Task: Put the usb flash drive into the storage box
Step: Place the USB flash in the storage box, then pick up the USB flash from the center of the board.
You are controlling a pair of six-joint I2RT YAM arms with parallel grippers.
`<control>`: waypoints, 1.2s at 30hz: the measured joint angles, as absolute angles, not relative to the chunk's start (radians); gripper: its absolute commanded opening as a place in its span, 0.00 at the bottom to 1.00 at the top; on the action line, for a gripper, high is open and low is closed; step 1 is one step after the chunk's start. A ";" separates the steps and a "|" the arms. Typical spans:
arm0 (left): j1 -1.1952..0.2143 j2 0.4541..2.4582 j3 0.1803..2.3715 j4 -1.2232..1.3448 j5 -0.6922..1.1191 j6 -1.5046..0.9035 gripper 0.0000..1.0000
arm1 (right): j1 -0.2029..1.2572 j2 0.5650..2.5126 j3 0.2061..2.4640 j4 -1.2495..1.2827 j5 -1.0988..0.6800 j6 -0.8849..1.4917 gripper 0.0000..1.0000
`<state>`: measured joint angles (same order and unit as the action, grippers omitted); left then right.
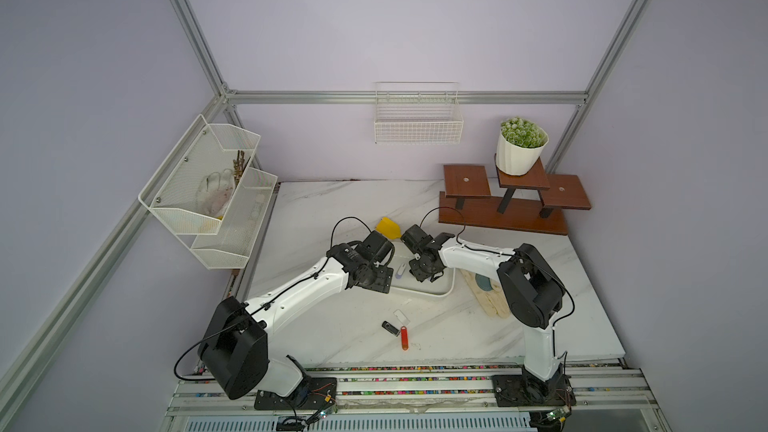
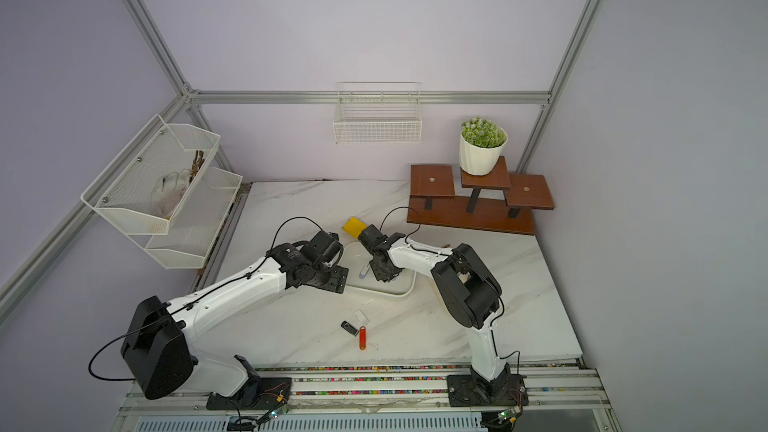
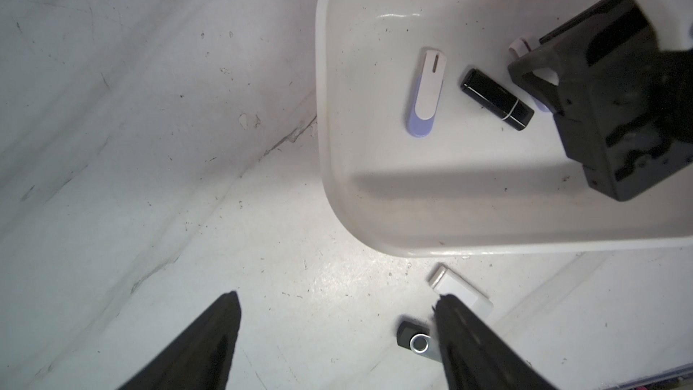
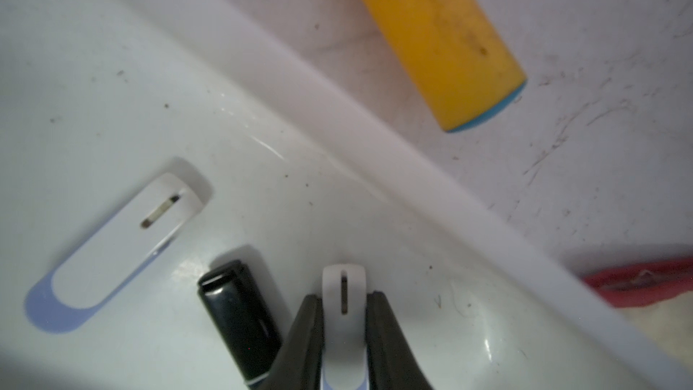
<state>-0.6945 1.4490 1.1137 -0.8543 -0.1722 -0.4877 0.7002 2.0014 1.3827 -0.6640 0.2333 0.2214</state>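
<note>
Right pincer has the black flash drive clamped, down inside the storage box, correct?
No: the right pincer clamps a white-and-lilac flash drive, down inside the storage box. The black flash drive lies loose in the box beside it, as the right wrist view shows.

Marble table (image 1: pixel 324 201) bears storage box (image 1: pixel 440 293), wooden stand (image 1: pixel 498 218), red drive (image 1: pixel 404 337), perhaps gloves (image 1: pixel 492 305).

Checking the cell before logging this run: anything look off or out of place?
Nothing spilled or broken. Only oddity: dark grit specks across the storage box floor and a scuffed table. The right gripper holds a white-lavender flash drive low inside the box, as expected.
</note>
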 measured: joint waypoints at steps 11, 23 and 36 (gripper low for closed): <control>-0.694 1.449 1.114 -0.854 -0.172 -0.488 0.85 | 0.693 2.005 1.389 -0.659 0.239 0.221 0.46; -0.761 1.435 0.945 -0.861 -0.128 -0.548 0.85 | 0.691 1.808 1.425 -0.704 0.235 0.231 0.46; -0.856 1.395 0.936 -0.881 -0.154 -0.656 0.89 | 0.729 1.600 1.357 -0.783 0.185 0.307 0.45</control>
